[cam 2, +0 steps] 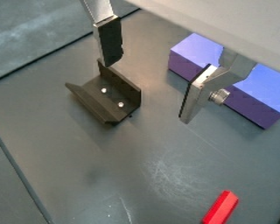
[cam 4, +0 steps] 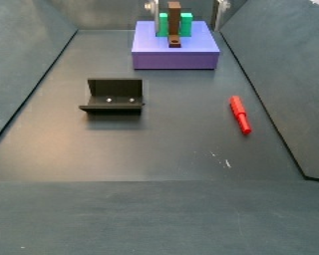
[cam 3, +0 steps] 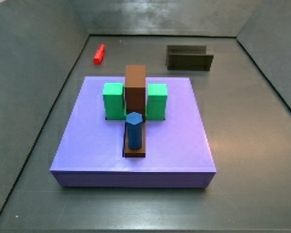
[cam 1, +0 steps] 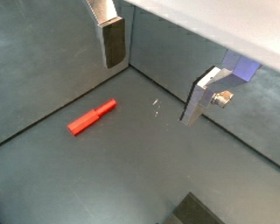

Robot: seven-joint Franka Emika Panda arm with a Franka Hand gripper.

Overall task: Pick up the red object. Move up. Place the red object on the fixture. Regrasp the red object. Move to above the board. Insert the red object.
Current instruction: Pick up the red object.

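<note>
The red object [cam 1: 92,117] is a small red peg lying flat on the dark floor; it also shows in a wrist view [cam 2: 220,208] and in both side views [cam 3: 98,54] [cam 4: 238,114]. My gripper [cam 1: 154,70] [cam 2: 154,68] hangs open and empty well above the floor, with nothing between its fingers [cam 1: 112,39]. The peg lies off to one side of it. The fixture [cam 2: 108,96] stands on the floor below one finger, also seen in both side views [cam 3: 189,58] [cam 4: 116,96]. The purple board [cam 3: 173,150] [cam 4: 199,58] [cam 2: 195,57] lies apart from both.
The board carries green blocks [cam 3: 114,100], a long brown bar [cam 3: 135,86] and a blue peg [cam 3: 135,127]. Grey walls [cam 3: 51,82] enclose the floor on all sides. The peg lies near one wall, the fixture near the middle in a side view.
</note>
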